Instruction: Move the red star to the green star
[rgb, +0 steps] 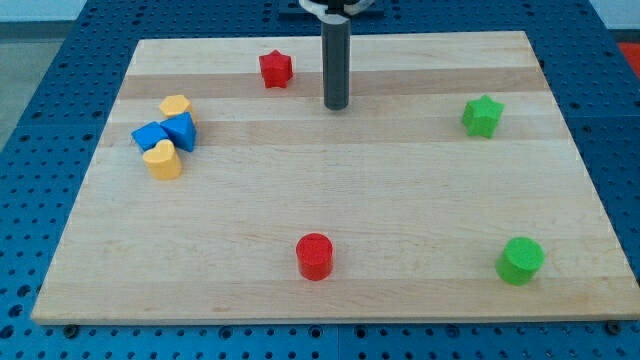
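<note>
Red cylinder (314, 256) nearest, red star (275, 69) upright, left of my tip (335, 105)

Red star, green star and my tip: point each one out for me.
red star (275, 69), camera view, middle of its top face.
green star (482, 115), camera view, middle of its top face.
my tip (335, 106), camera view, very end of the rod.

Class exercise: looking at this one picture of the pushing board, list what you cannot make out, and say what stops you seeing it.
- Arm above the rod: cut off by the camera view's top edge.
- Blue blocks: packed between two yellow blocks; their exact shapes and number are unclear.
- Whether my tip touches the board: one view cannot settle it.
- Far sides of the red star and green star: hidden by the blocks themselves.
</note>
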